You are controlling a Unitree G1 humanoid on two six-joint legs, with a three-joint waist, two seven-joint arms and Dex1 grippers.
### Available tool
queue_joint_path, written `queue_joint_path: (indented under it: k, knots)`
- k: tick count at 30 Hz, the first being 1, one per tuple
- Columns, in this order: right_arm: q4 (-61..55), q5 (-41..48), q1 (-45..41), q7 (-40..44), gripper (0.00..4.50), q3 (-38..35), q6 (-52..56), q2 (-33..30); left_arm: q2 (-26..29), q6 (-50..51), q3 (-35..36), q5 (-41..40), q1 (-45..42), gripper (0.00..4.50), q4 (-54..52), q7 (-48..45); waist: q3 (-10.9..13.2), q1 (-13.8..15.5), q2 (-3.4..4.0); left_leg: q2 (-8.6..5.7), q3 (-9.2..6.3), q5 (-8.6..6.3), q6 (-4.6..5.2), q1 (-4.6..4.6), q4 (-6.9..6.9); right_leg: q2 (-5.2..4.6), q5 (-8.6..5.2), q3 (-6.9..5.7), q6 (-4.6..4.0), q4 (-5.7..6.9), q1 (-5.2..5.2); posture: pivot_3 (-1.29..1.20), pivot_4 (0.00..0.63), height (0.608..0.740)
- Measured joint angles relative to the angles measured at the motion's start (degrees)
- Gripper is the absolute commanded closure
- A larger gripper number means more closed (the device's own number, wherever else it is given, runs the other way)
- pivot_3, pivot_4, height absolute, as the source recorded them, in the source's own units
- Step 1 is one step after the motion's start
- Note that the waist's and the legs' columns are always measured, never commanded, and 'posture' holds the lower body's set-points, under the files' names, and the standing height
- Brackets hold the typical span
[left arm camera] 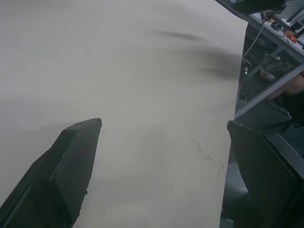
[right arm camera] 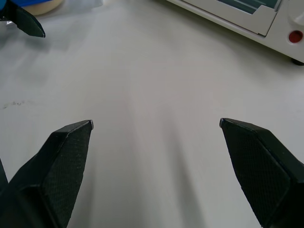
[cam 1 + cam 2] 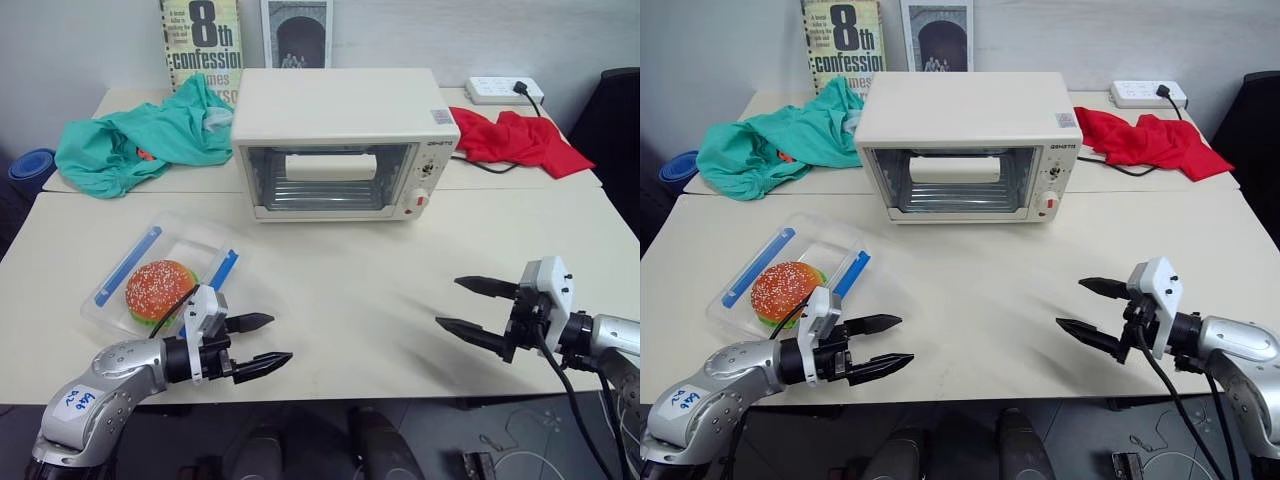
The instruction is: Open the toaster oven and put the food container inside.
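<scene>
Left eye view, left to right: left gripper (image 3: 262, 344) spread wide, empty, beside food container (image 3: 160, 275) at near-left of table (image 3: 380, 300); toaster oven (image 3: 343, 143) behind, door shut; right gripper (image 3: 467, 306) wide, empty. Opening not begun; next, probably reaching for door handle (image 3: 331, 167).

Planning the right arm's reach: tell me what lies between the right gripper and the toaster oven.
Only bare tabletop lies between the right gripper and the toaster oven, seen in both eye views.
</scene>
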Motion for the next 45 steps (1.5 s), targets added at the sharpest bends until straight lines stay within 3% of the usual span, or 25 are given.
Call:
queue_joint_path:
  k: [12, 21, 28, 32, 39, 42, 45]
  knots:
    - [1.9, -1.6, -2.6, -0.7, 0.03, 2.2, -1.0, 0.1, -0.6, 0.9, 0.2, -0.4, 0.5, 0.00, -1.9, 3.0, 0.0, 0.0, 0.00, 0.00, 0.00, 0.00, 0.00, 0.00, 0.00, 0.00, 0.00, 0.00, 0.00, -0.01, 0.00, 0.00, 0.150, 0.740]
    - [1.9, 3.1, -6.4, -2.3, 0.03, 2.2, 4.6, 1.1, 0.5, 5.0, 4.0, -8.0, 0.8, 0.00, -3.5, 2.7, 0.0, -0.1, 0.00, 0.03, -0.01, 0.00, 0.00, 0.00, 0.00, 0.01, 0.00, -0.01, -0.01, 0.02, -0.01, 0.00, 0.150, 0.740]
    - [4.4, 7.0, -18.8, -4.4, 0.03, 3.9, 9.6, 3.0, 5.0, 10.1, 15.1, -28.5, -3.8, 0.00, -6.9, 3.2, 0.0, -0.2, -0.01, 0.03, -0.03, 0.00, 0.00, 0.01, 0.00, 0.01, 0.00, -0.03, -0.01, 0.03, -0.01, 0.00, 0.150, 0.740]
    - [10.6, 5.3, -30.5, -6.5, 0.03, 9.4, 10.1, 6.9, 11.0, 11.0, 20.4, -34.4, -8.9, 0.00, -6.5, 3.6, 0.0, -1.0, 0.01, 0.05, -0.03, 0.00, 0.00, 0.02, -0.08, 0.01, -0.04, -0.08, -0.08, 0.05, -0.07, 0.00, 0.150, 0.740]
    - [26.7, -3.3, -46.0, -8.1, 0.03, 18.3, 6.1, 16.7, 22.5, 10.5, 25.7, -31.2, -15.1, 0.00, 2.4, -1.5, 0.1, -1.9, 0.02, 0.05, 0.01, 0.00, 0.00, -0.01, -0.39, 0.00, -0.08, -0.11, -0.14, 0.05, -0.29, 0.00, 0.150, 0.740]
    - [32.4, -6.3, -49.4, -7.5, 0.03, 20.3, 3.4, 18.7, 23.1, 9.2, 25.0, -27.7, -16.2, 0.00, 5.1, -3.0, 0.1, -1.9, 0.04, 0.07, 0.01, 0.00, -0.01, -0.09, -0.53, -0.02, -0.09, -0.14, -0.16, 0.00, -0.42, 0.00, 0.150, 0.740]
    - [36.6, -7.7, -51.5, -5.4, 0.03, 20.6, 1.1, 20.2, 23.1, 9.0, 24.9, -25.9, -16.6, 0.00, 5.8, -3.2, 0.1, -1.8, 0.04, 0.06, -0.01, 0.07, -0.13, -0.75, -0.37, -0.12, -0.06, -0.19, -0.10, 0.18, -1.01, 0.00, 0.150, 0.740]
